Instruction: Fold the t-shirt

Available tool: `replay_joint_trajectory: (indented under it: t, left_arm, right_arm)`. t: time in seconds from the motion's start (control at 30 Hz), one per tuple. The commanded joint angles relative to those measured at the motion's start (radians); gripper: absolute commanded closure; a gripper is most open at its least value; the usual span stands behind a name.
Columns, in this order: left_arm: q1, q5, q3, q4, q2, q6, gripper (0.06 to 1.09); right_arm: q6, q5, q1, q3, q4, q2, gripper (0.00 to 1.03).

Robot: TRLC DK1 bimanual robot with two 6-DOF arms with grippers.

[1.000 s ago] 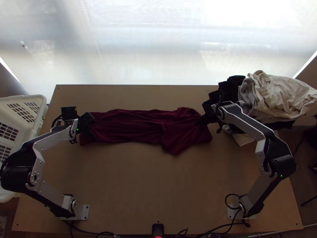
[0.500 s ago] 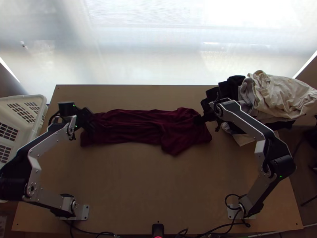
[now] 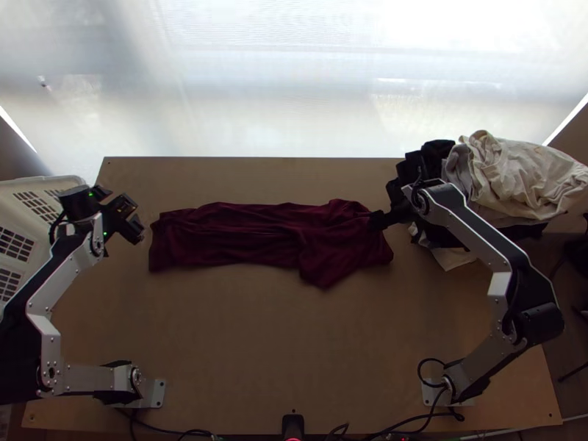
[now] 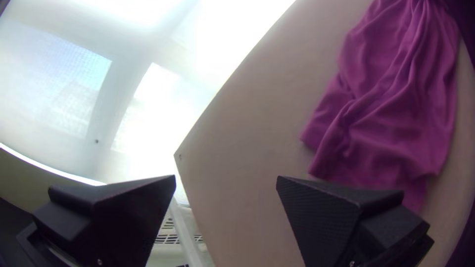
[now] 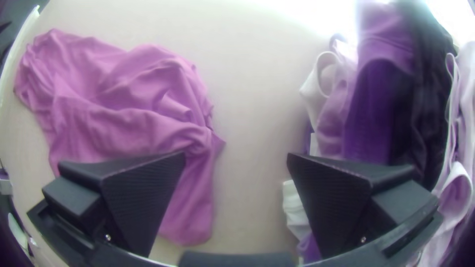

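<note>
left gripper (image 4: 226,179), spread apart, backs off the t-shirt (image 3: 242,239) — right gripper (image 5: 236,154), also apart, is by its opposite end — likely freeing it for another fold.

A maroon t-shirt (image 3: 242,239) lies long across the counter (image 3: 294,338).
Its creased strip runs from near the left tool (image 3: 137,222) to the right tool (image 3: 389,200), whose tip overlaps the cloth; a clothes pile (image 3: 511,176) sits just beside the right tool, a white basket (image 3: 48,181) beside the left tool.
</note>
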Motion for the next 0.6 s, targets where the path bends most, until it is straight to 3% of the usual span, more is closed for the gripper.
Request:
replay_joint_trajectory:
  t: [0.0, 0.1, 0.2, 0.3, 0.37, 0.43, 0.57]
  left_arm:
    - [-0.003, 0.059, -0.16, 0.023, -0.209, 0.063, 0.1]
    - [-0.084, 0.082, -0.231, -0.124, -0.334, 0.052, 0.1]
    - [-0.155, 0.087, -0.274, -0.213, -0.407, 0.01, 0.1]
    - [-0.213, 0.089, -0.288, -0.257, -0.451, -0.048, 0.11]
    - [-0.256, 0.095, -0.262, -0.343, -0.448, -0.112, 0.11]
    - [-0.296, 0.11, -0.274, -0.368, -0.446, -0.12, 0.11]
    - [-0.316, 0.119, -0.315, -0.285, -0.4, -0.08, 0.13]
  right_arm:
    - [-0.012, 0.032, 0.058, -0.058, -0.006, -0.077, 0.08]
    - [-0.036, 0.091, 0.147, -0.109, -0.006, -0.131, 0.09]
    - [-0.036, 0.121, 0.223, -0.132, -0.006, -0.18, 0.19]
    - [-0.036, 0.143, 0.284, -0.127, -0.004, -0.217, 0.45]
    - [-0.043, 0.143, 0.319, -0.12, -0.004, -0.226, 0.67]
    - [-0.05, 0.144, 0.345, -0.123, 0.017, -0.224, 0.97]
    - [-0.056, 0.144, 0.39, -0.129, 0.059, -0.194, 1.0]
